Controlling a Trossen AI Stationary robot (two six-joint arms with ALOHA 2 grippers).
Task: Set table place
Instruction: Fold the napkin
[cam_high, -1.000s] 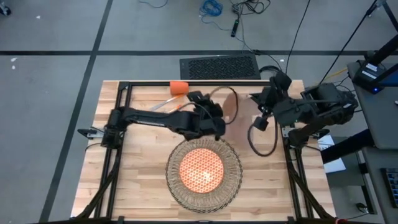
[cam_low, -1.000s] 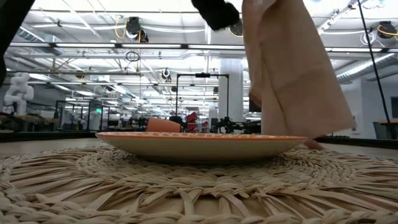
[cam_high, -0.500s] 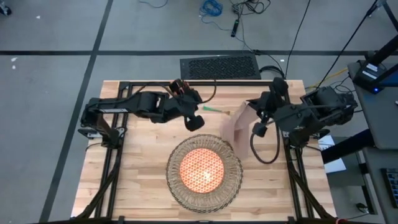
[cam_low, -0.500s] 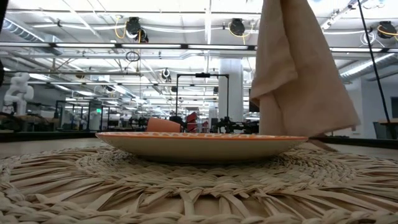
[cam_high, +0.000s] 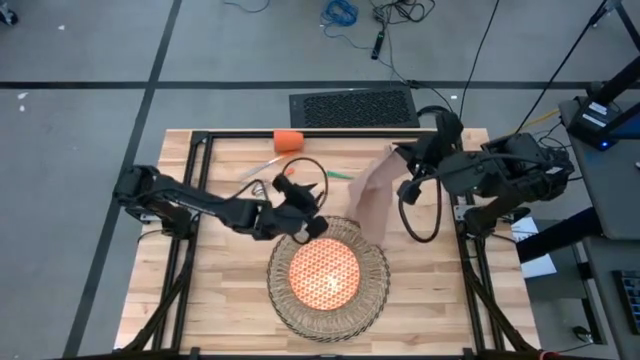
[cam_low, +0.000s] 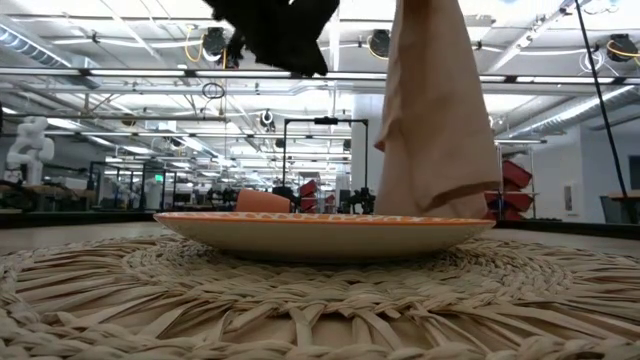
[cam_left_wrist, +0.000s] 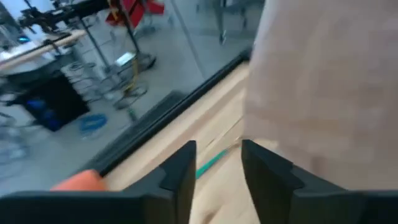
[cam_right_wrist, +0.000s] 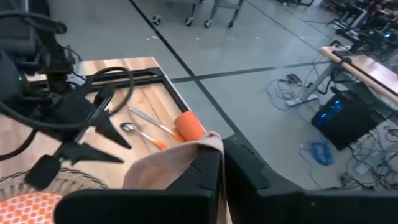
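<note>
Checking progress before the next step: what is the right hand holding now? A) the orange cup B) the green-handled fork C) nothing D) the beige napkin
D: the right hand is shut on the beige napkin, which hangs from it beside the placemat; the orange cup sits at the table's far edge.
</note>
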